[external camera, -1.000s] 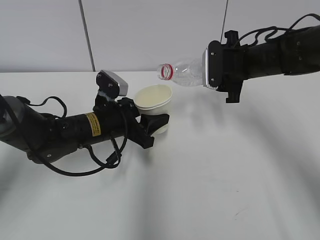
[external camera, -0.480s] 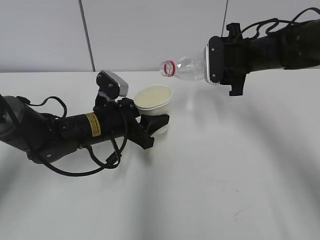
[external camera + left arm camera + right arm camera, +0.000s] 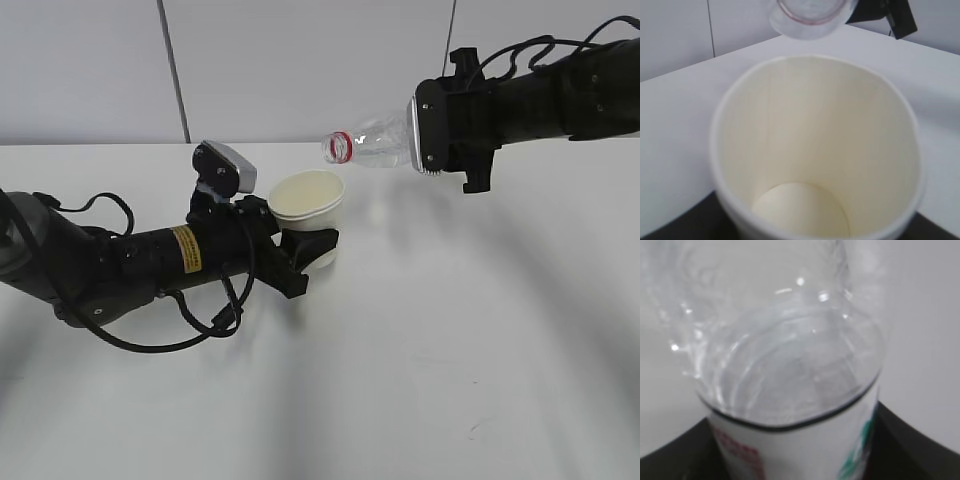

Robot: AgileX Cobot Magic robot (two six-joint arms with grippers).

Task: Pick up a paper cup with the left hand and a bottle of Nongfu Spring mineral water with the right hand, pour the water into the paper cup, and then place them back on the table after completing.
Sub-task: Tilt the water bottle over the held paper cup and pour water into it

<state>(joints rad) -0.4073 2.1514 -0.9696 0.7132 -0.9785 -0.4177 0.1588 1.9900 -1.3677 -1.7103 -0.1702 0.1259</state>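
The paper cup (image 3: 308, 203) is white outside and cream inside, held upright just above the table (image 3: 450, 330) by my left gripper (image 3: 306, 252), which is shut on its lower part. In the left wrist view the cup (image 3: 815, 150) fills the frame and its bottom looks bare. My right gripper (image 3: 408, 140) is shut on the clear bottle (image 3: 372, 142), which lies almost level, its red-ringed mouth (image 3: 338, 147) up and right of the cup's rim. The mouth also shows in the left wrist view (image 3: 810, 15). The bottle (image 3: 790, 370) fills the right wrist view; I cannot make out water in it.
The left arm (image 3: 150, 260) with its yellow label lies low across the left of the table, loose cables beside it. The right arm (image 3: 540, 95) reaches in from the upper right. A grey wall stands behind the table's far edge.
The right arm lifted the bottle a little and shifted it right, then dipped its mouth slightly again. The left arm and the cup have not moved.
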